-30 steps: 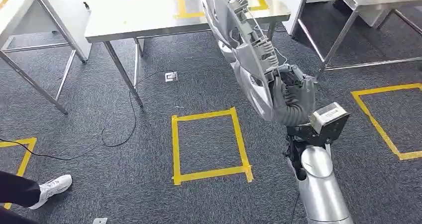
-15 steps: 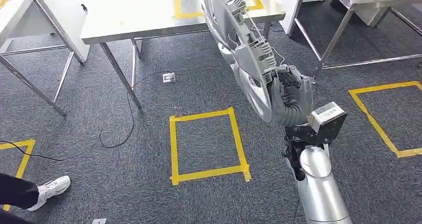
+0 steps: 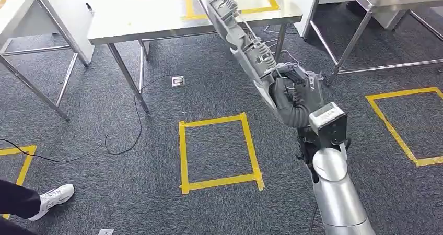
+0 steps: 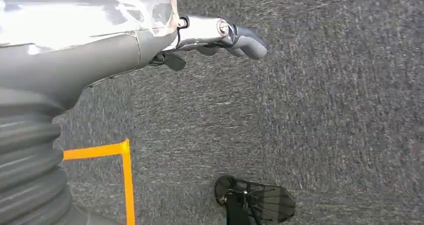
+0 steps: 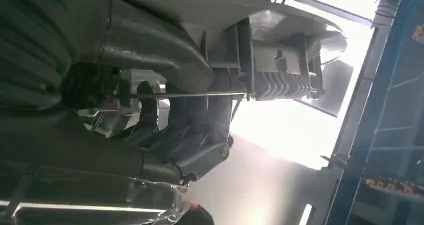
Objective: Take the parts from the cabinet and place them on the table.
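My right hand (image 3: 289,91) grips the rim of a large silver wheel-cover part (image 3: 237,34) and holds it up on edge, tilted, with its ribbed back side toward me. The part's top reaches over the near edge of the white table (image 3: 136,15). In the right wrist view the part (image 5: 270,60) fills the space beyond my right hand (image 5: 165,125), whose fingers wrap its edge and wire ring. My left hand (image 4: 220,37) hangs over the grey carpet with nothing in it, fingers loosely curled.
Yellow tape squares (image 3: 219,151) mark the carpet in front of me and at the right (image 3: 402,125). A cable (image 3: 120,141) trails to a floor socket (image 3: 178,80). More steel tables stand left (image 3: 21,62) and right (image 3: 360,31). A person's shoe (image 3: 52,197) is at lower left.
My right arm has swung the wheel-cover part leftward and turned it more edge-on, its top now over the table's near edge. The view shifted slightly.
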`<control>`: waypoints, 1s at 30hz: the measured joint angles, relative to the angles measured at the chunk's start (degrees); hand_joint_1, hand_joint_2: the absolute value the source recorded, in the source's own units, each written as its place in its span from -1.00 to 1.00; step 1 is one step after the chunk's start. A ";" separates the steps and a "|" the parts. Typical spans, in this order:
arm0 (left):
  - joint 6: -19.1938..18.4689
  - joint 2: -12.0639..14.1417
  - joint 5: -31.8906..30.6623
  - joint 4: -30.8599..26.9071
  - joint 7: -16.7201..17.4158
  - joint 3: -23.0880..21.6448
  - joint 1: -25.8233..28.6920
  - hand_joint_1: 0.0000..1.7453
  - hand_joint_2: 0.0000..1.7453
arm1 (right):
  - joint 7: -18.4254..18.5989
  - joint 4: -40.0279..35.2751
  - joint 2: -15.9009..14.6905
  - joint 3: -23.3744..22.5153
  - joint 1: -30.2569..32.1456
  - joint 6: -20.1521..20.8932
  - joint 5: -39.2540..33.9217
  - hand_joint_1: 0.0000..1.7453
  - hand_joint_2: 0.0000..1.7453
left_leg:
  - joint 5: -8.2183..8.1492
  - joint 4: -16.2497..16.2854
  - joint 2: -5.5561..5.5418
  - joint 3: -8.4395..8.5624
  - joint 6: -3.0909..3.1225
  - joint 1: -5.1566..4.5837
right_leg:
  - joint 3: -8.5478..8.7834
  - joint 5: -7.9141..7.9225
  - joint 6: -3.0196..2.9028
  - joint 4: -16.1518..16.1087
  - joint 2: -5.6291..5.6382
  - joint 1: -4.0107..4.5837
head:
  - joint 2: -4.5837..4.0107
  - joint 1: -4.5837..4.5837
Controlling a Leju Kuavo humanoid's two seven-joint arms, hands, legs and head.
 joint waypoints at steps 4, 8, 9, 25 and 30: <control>0.00 0.09 -0.13 0.13 0.04 -0.35 -0.45 -1.00 1.00 | 0.26 0.00 -0.30 0.98 -1.46 -0.02 0.57 1.00 1.00 | 0.00 0.01 0.01 0.01 0.01 -0.01 | 0.00 0.01 0.02 0.00 0.00 -0.02 | 0.00 0.00; 0.00 0.13 -0.18 0.24 0.04 -0.66 -0.46 -1.00 1.00 | 0.37 0.00 -0.52 1.34 -1.55 -0.02 0.61 1.00 1.00 | 0.00 0.02 0.00 -0.01 0.01 -0.01 | -0.01 0.01 0.02 0.00 0.00 -0.02 | 0.00 0.00; 0.00 0.13 -0.18 0.28 0.04 -0.68 -0.47 -1.00 1.00 | 0.37 0.00 -0.55 1.40 -1.55 -0.04 0.61 1.00 1.00 | 0.00 0.02 0.01 -0.01 0.01 -0.01 | -0.02 0.01 0.02 0.00 0.00 -0.02 | 0.00 0.00; -1.31 0.09 -0.87 -1.44 3.37 -5.31 -1.01 -1.00 1.00 | 3.22 0.00 -3.06 11.96 -4.21 16.57 0.39 1.00 1.00 | 0.00 0.01 0.02 -0.04 0.02 0.01 | -0.06 0.02 0.03 0.00 0.00 0.00 | 0.00 0.00; -2.38 0.04 0.11 -3.52 4.55 -7.33 -0.26 -1.00 1.00 | 4.70 -0.57 -3.13 14.80 -4.17 22.21 -5.55 1.00 1.00 | 0.00 0.01 -0.01 -0.12 0.02 0.00 | -0.12 0.01 0.03 0.00 -0.01 -0.01 | 0.00 0.00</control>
